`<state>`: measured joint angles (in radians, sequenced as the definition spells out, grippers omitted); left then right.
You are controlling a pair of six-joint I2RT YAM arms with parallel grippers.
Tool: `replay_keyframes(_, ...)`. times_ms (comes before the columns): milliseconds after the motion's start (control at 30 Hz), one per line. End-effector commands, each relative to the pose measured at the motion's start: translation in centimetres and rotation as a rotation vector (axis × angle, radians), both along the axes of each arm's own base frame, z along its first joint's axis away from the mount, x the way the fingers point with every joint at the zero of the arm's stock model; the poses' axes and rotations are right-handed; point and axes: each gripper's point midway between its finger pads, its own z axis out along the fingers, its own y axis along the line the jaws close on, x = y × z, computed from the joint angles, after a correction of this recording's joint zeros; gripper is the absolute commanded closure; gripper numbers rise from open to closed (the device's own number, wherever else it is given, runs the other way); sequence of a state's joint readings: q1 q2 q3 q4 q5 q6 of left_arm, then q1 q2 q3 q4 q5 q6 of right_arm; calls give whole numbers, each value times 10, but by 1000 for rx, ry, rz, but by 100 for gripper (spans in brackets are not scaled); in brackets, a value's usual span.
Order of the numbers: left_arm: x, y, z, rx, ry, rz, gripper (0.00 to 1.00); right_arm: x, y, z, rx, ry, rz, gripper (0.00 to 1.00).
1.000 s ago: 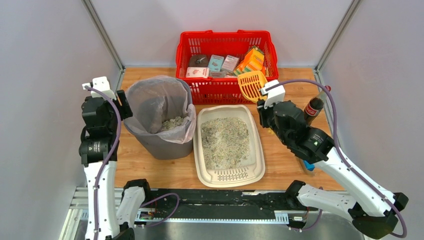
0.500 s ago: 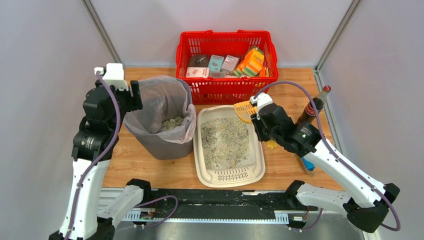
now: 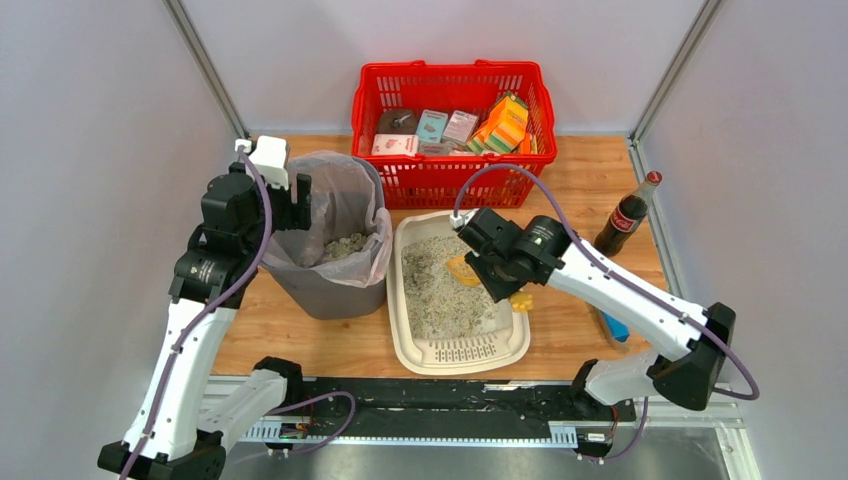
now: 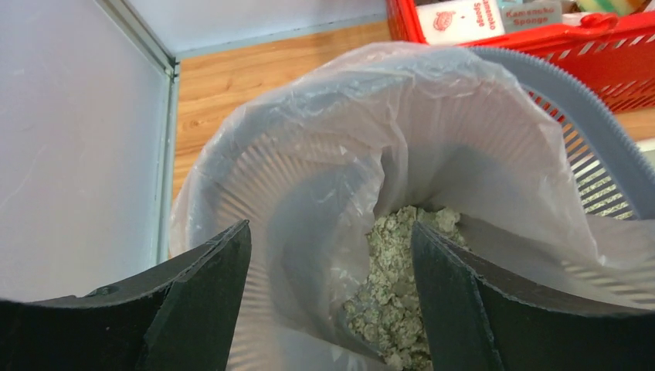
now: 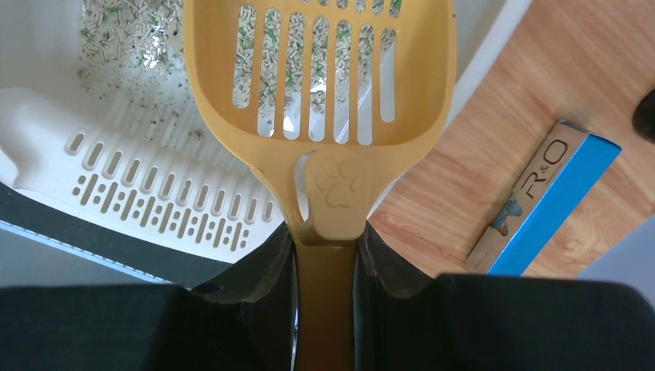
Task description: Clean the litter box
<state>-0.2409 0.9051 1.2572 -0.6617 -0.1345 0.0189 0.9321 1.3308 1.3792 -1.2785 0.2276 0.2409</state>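
Top view: litter box [image 3: 460, 352] at lower centre, just right of the grey bin [image 3: 320, 290]; red basket [image 3: 450, 85] at top.

Left wrist view: left gripper [image 4: 330, 232], jaws wide apart and empty, above the bagged bin.

Right wrist view: right gripper [image 5: 327, 239] clamped on the yellow scoop [image 5: 317, 77] handle; scoop head over the box's granules at upper centre, slotted grate at lower left.
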Motion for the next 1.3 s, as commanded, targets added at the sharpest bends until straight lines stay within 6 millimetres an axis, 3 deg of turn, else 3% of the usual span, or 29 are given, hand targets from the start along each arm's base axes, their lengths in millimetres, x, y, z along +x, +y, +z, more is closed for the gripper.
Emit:
replay_keyframes(0, -2, 11, 6, 41, -76, 37, 15, -9, 14, 4, 34, 81, -5, 100)
replay_keyframes(300, 4, 14, -7, 69, -29, 55, 12, -19, 31, -13, -35, 208, -5, 100)
replay_keyframes(433, 3, 38, -9, 139, -24, 167, 12, -34, 42, -27, -64, 271, 24, 100)
replay_keyframes(500, 3, 44, -11, 160, -18, 201, 12, -33, 37, -31, -104, 279, 7, 100)
replay_keyframes(633, 5, 33, -12, 133, -15, 147, 12, -23, 20, -19, -179, 217, -45, 100)
replay_keyframes(733, 6, 30, -13, 122, -10, 134, 12, -35, 19, -18, -175, 272, -50, 100)
replay_keyframes(800, 6, 31, -15, 127, -4, 139, 12, -48, 14, -26, -204, 346, -51, 100)
replay_keyframes(900, 7, 34, -16, 138, -1, 154, 12, -52, 7, -36, -259, 371, -78, 100)
replay_keyframes(1067, 7, 31, -16, 127, 0, 138, 12, -47, 30, -38, -180, 378, -53, 100)
replay_keyframes(1267, 7, 28, -16, 119, 2, 128, 12, -47, 45, -70, -198, 416, -1, 100)
